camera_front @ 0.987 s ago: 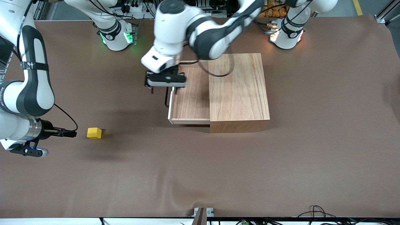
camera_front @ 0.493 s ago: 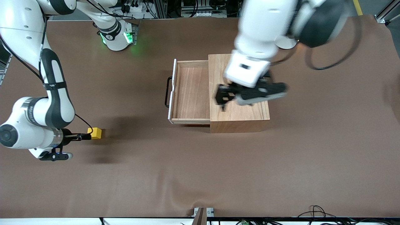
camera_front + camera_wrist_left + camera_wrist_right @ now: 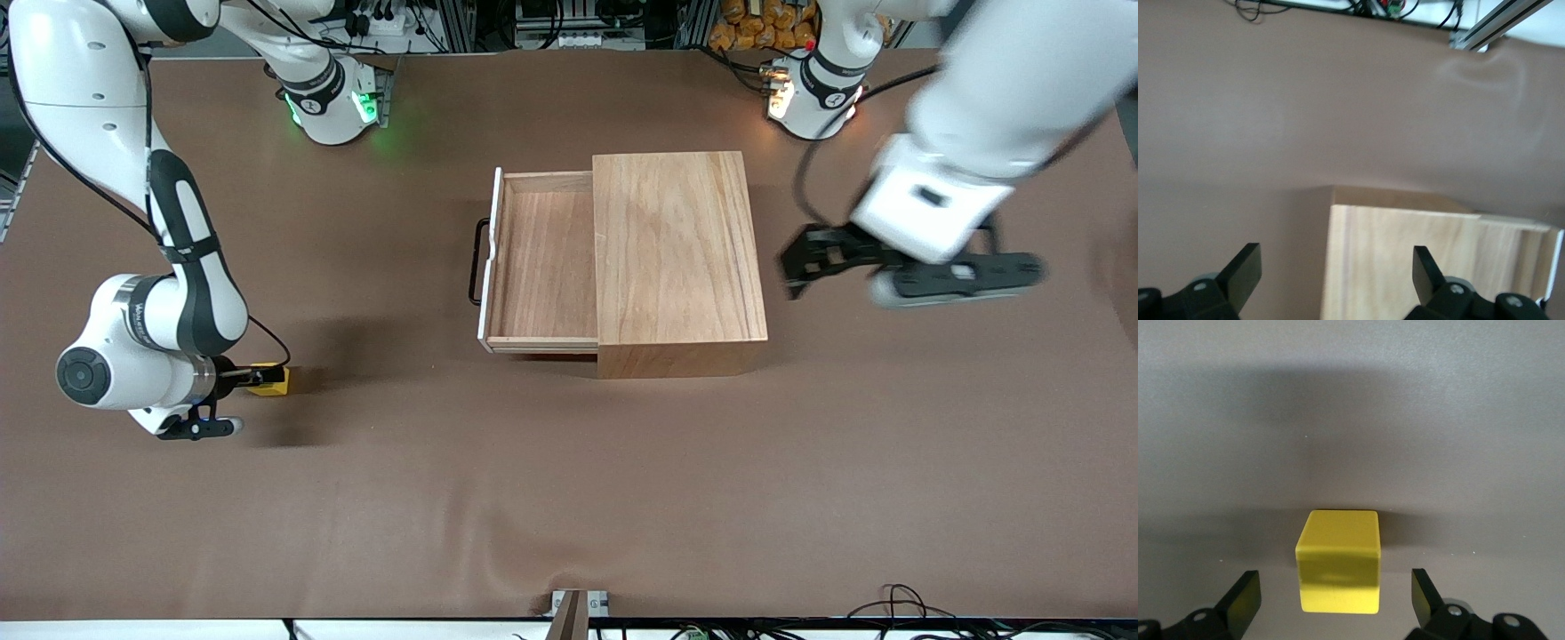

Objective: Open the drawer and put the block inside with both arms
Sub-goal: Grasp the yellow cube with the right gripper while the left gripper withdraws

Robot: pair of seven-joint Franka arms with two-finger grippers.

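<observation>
The drawer (image 3: 542, 262) stands pulled out of the wooden box (image 3: 680, 258), with its black wire handle (image 3: 477, 262) free and its tray empty. The yellow block (image 3: 272, 380) lies on the table toward the right arm's end, nearer the front camera than the drawer. My right gripper (image 3: 258, 377) is low at the block and open. In the right wrist view the block (image 3: 1338, 560) sits between the gripper's (image 3: 1336, 597) spread fingers, touching neither. My left gripper (image 3: 793, 271) is open and empty, over the table beside the box. In the left wrist view it (image 3: 1335, 277) looks down on the box (image 3: 1405, 260).
A brown mat (image 3: 569, 498) covers the table. The two arm bases (image 3: 333, 98) (image 3: 813, 93) stand along the edge farthest from the front camera. Cables (image 3: 898, 604) lie at the edge nearest it.
My left gripper left the drawer handle and swung over the box toward the left arm's end. My right gripper moved up to the block and now straddles it. The drawer stays open.
</observation>
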